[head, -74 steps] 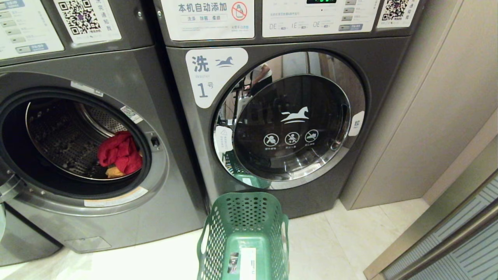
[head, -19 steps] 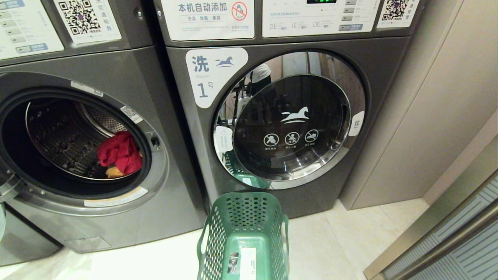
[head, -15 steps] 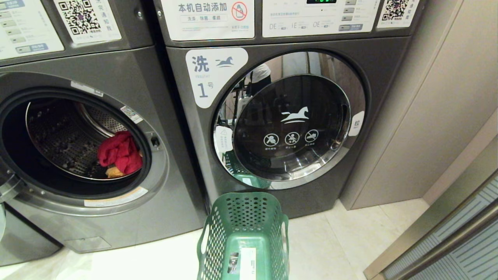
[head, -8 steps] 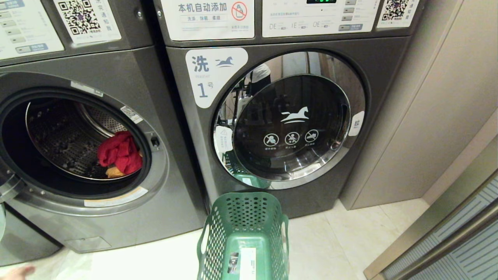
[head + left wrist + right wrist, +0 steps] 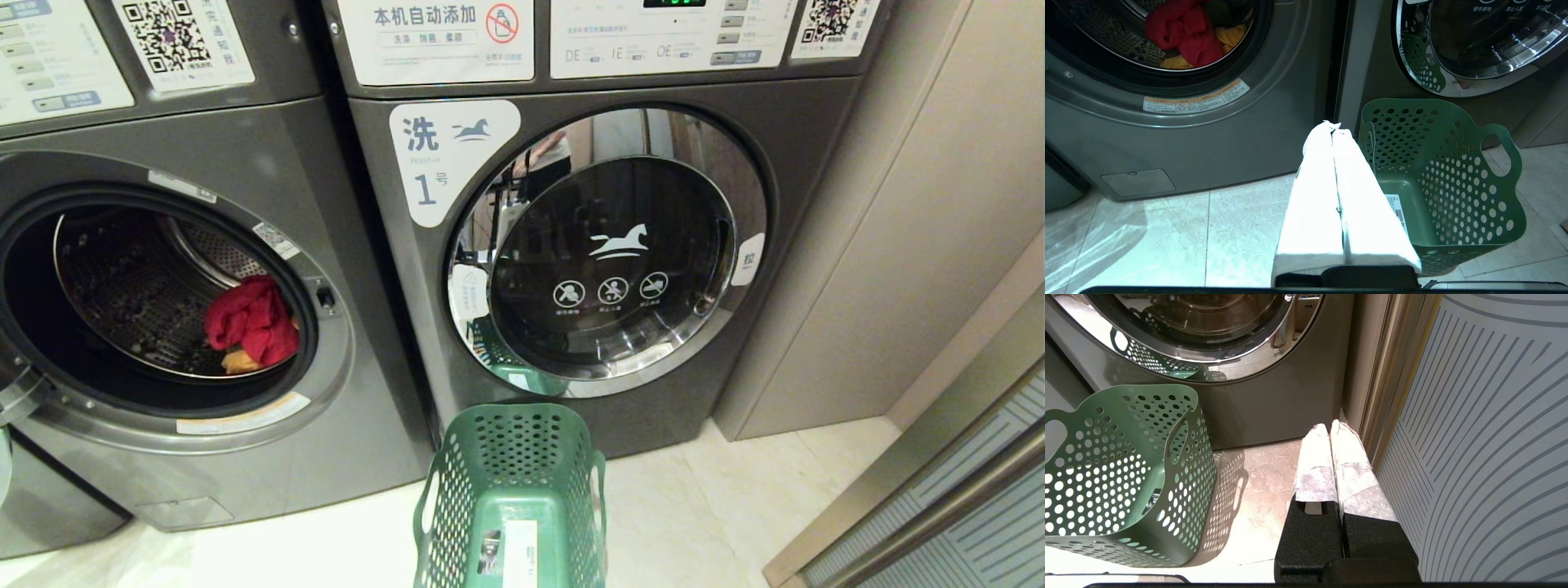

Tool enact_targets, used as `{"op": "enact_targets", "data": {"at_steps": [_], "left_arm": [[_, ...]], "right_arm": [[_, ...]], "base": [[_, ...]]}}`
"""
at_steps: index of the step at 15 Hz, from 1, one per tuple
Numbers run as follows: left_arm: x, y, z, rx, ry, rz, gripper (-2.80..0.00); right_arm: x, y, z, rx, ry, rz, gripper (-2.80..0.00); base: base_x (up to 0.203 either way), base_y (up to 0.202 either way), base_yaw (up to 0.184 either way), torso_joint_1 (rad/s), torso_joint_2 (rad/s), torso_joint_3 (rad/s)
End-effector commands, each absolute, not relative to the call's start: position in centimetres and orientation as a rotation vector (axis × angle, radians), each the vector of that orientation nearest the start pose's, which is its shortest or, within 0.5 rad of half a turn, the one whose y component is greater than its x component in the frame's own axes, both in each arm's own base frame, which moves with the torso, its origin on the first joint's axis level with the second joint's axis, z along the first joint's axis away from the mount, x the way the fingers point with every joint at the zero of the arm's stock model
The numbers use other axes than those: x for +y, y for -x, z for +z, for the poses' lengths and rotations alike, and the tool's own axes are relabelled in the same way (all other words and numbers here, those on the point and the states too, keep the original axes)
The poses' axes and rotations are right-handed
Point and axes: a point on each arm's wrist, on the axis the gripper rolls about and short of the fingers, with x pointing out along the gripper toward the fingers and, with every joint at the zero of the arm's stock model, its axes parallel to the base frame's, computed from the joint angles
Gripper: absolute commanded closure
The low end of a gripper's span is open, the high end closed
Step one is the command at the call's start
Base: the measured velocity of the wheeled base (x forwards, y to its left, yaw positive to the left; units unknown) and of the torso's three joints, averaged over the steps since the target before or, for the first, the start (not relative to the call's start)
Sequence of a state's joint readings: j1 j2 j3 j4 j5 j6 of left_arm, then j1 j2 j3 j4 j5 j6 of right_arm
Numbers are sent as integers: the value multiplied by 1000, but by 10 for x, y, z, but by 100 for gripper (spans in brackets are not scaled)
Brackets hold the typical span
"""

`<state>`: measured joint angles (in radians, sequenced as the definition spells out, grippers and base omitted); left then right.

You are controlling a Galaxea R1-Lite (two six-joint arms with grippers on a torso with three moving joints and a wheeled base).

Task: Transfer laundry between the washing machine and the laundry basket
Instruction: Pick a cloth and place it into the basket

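Left gripper: two flat fingers wrapped in white fibrous tape, pressed together, holding nothing, hanging above the glossy tiled floor. Right gripper: likewise closed and empty, beside a ribbed grey panel. In the head view, the green plastic laundry basket, walls perforated with round holes, stands at 6 o'clock. The open washing machine lies at 9 o'clock; crumpled red and orange-yellow laundry rests in its perforated steel drum. A chrome-ringed closed machine sits centre.

Perforated green plastic basket; soft red cloth; glossy chrome door ring.
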<state>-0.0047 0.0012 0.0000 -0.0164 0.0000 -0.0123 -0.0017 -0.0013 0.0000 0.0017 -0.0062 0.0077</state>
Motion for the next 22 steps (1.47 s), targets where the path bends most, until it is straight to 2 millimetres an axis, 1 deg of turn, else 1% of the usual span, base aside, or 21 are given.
{"op": "enact_targets", "data": {"at_steps": [1, 22], "left_arm": [[0, 23, 77, -15, 12, -5, 0], [0, 23, 77, -15, 12, -5, 0]], "right_arm": [[0, 23, 75, 2, -8, -9, 0], [0, 23, 75, 2, -8, -8, 0]], "base": [[0, 0, 0, 0, 0, 0], [0, 0, 0, 0, 0, 0]]}}
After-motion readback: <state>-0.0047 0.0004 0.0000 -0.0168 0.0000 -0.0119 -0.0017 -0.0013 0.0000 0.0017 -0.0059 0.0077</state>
